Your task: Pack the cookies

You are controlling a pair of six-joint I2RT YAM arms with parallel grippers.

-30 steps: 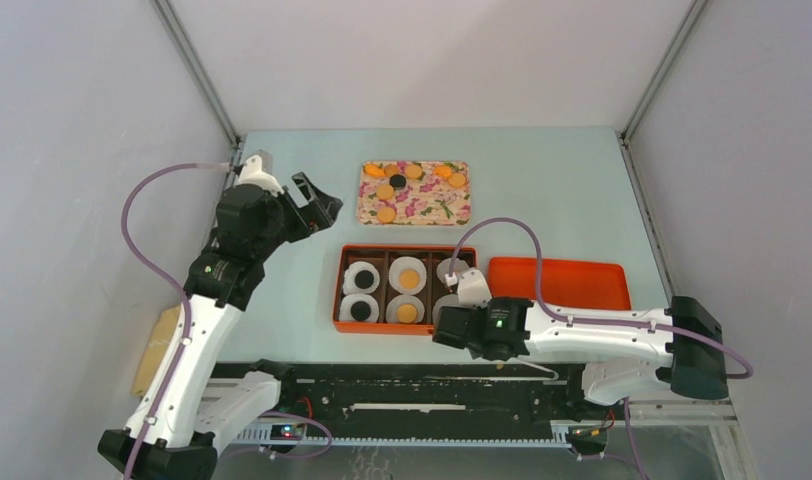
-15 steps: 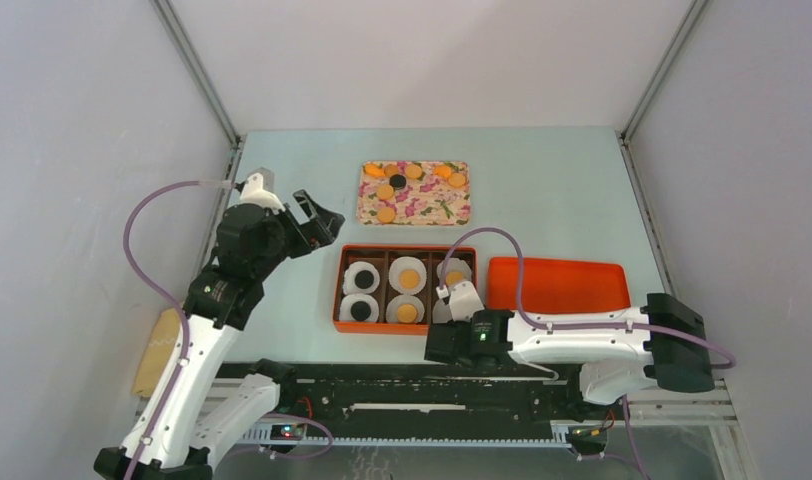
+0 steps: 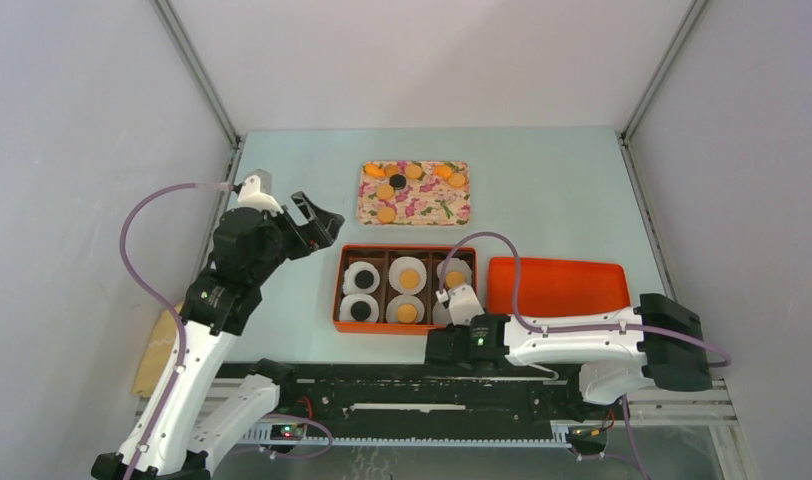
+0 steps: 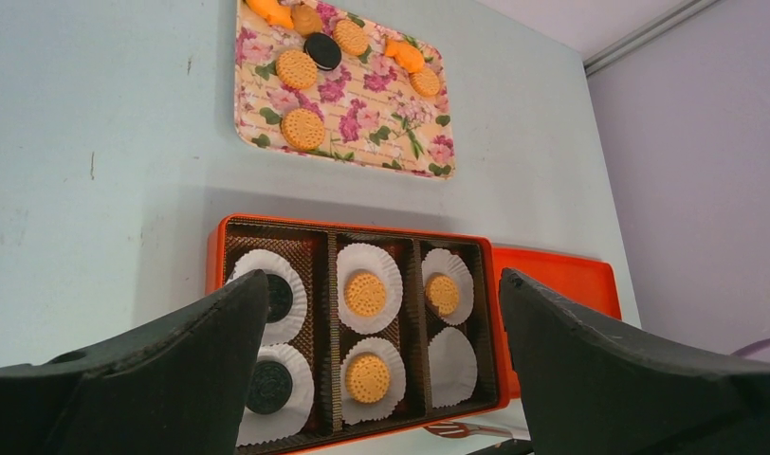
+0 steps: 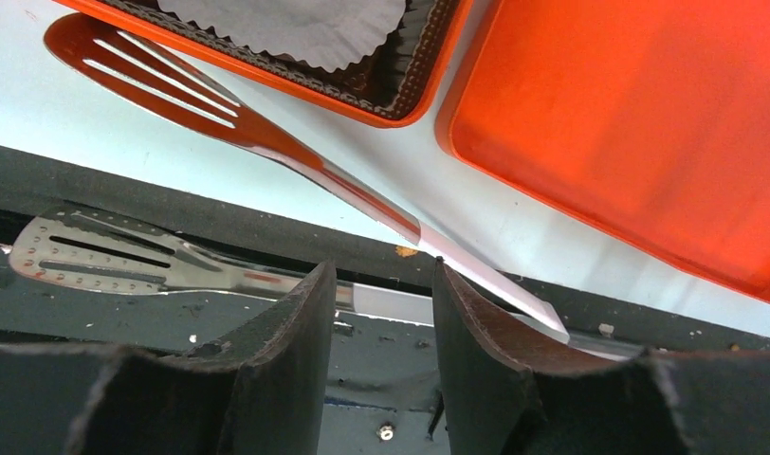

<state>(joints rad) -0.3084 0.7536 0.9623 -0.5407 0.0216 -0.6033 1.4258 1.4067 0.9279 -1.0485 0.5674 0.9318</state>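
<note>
Cookies [image 3: 386,191], pale-green table [image 3: 542,170], grey walls [image 3: 82,110]

Table [image 3: 302,170] bears floral tray [image 3: 432,206], orange box [image 3: 338,290], lid [image 3: 557,285], spatula [image 5: 163,81].

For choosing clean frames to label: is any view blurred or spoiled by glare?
Top view: even light, sharp, no glare. Left wrist view: box sharp, soft shadow beyond it, fingers dark. Right wrist view: mild sheen on the orange tray, no blur.

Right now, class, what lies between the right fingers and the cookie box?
A spatula, lying on the table by the box, just beyond the right fingers. The right wrist view shows it.
</note>
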